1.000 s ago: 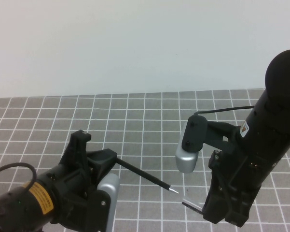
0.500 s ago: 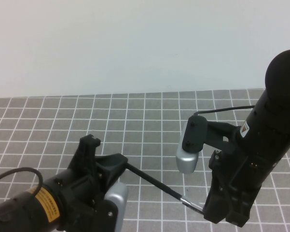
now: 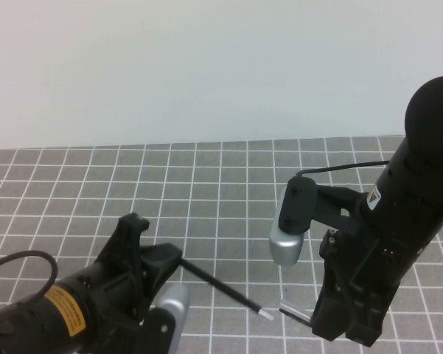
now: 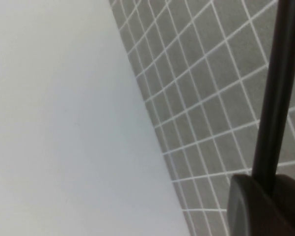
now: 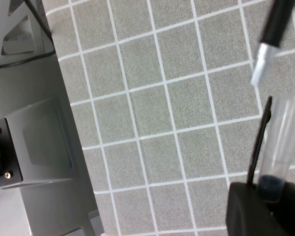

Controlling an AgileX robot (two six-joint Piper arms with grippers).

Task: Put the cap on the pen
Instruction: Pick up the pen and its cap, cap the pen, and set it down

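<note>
Pen (image 3: 220,281) and cap (image 3: 295,314) are nose to nose at the near edge of the grey gridded tabletop (image 3: 228,184), and they are not joined yet. On the robot's left, the left hand (image 3: 161,256) sits low in the near corner, closed on the rear end of the black pen. The slim barrel runs out of it, slanting toward the robot's right. From the left wrist view the barrel runs straight out of the dark finger (image 4: 255,206) that clamps it, with the grid and the pale wall (image 3: 206,66) behind.

Over on the right, the right hand (image 3: 323,323) hangs below its bulky black arm, clamped on the closed end of the cap. That cap is clear plastic with a black clip along one side, and its open mouth points back toward the robot's left, straight at the pen.

Now the gap: the pen's pale tip (image 3: 265,315) stops just short of the cap's mouth, with a sliver of grid showing between them. The right wrist view agrees; tip and mouth are near but apart, and the tip sits a touch off to one side of the opening, not square on it. Both pieces hang in the hands over the tabletop, uncapped.
</note>
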